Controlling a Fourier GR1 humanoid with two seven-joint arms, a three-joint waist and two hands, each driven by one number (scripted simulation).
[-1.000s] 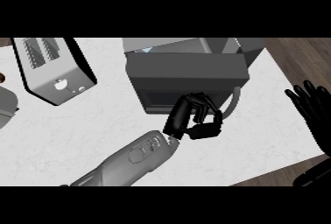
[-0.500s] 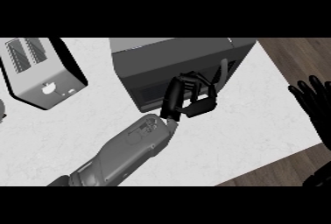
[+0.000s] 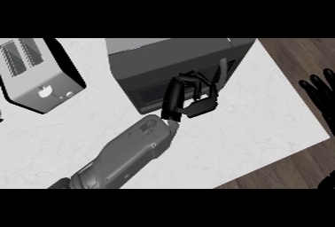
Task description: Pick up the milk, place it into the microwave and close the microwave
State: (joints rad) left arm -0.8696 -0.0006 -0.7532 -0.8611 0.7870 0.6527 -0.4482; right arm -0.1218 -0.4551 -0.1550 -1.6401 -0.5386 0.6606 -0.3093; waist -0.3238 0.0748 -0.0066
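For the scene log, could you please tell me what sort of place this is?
Most likely a kitchen: a microwave and a toaster stand on a pale, marbled counter, with wood flooring beyond its edge.

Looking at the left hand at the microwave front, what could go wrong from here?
The left hand is curled right against the microwave front, so its fingers might snag the door handle. The milk is not visible, so whether it sits inside cannot be confirmed. The toaster stands near the forearm's path.
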